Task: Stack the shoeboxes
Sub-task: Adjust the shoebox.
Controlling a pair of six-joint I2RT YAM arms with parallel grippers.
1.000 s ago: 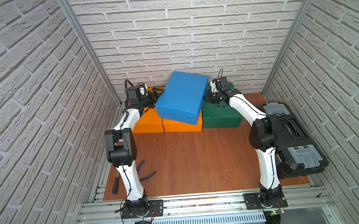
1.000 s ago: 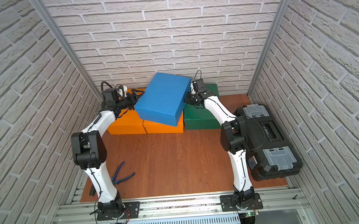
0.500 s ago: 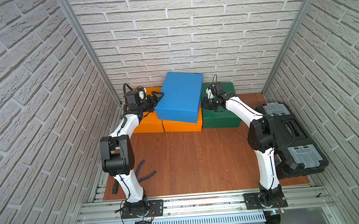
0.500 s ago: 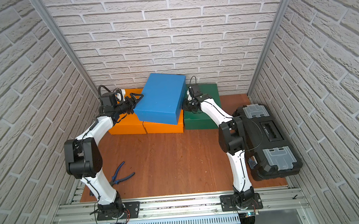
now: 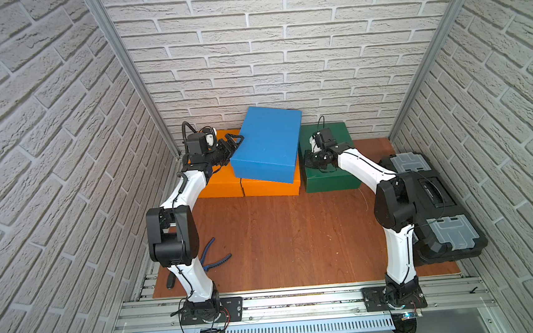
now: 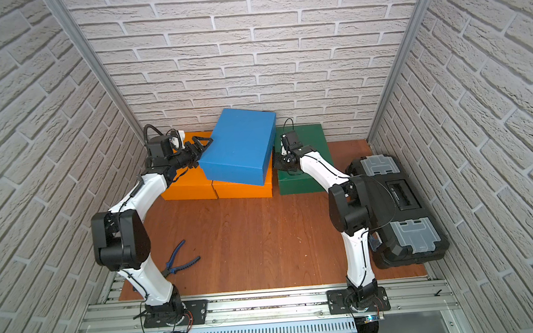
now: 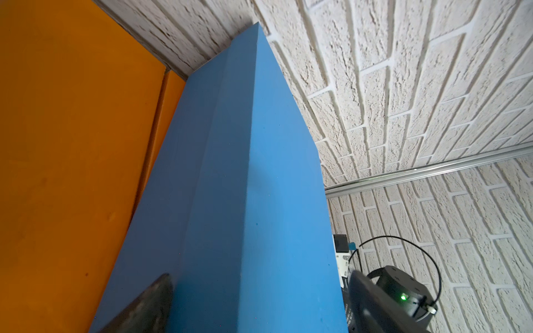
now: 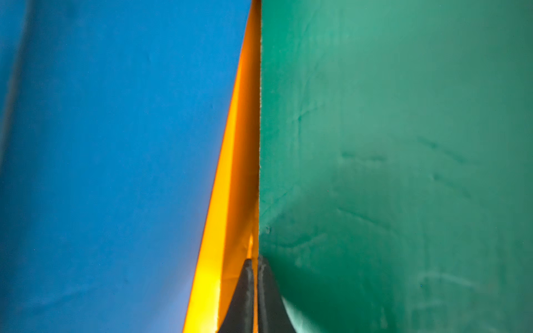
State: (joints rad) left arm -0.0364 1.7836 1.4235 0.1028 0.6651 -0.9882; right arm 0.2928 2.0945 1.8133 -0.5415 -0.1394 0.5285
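Note:
The blue shoebox (image 5: 266,144) (image 6: 237,146) lies tilted on the two orange shoeboxes (image 5: 218,185) (image 5: 270,188) at the back wall. The dark green shoebox (image 5: 337,132) (image 6: 311,134) stands to their right. My left gripper (image 5: 232,144) (image 7: 258,274) is open, its jaws wide astride the blue box's upper left edge. One finger (image 7: 369,299) reaches over the lid, apart from it. My right gripper (image 5: 307,162) (image 8: 255,262) is shut and empty. Its tips point into the slit between the orange box (image 8: 242,173) and the green box (image 8: 403,144), beside the blue box (image 8: 115,144).
A black toolbox (image 5: 433,199) with grey latches lies along the right wall, behind the right arm. Blue-handled pliers (image 5: 215,259) lie on the wooden table (image 5: 296,236) near the left arm's base. Brick walls close in the back and both sides.
The blue shoebox has turned a little straighter on the orange boxes. The right gripper dropped to the green box's left edge.

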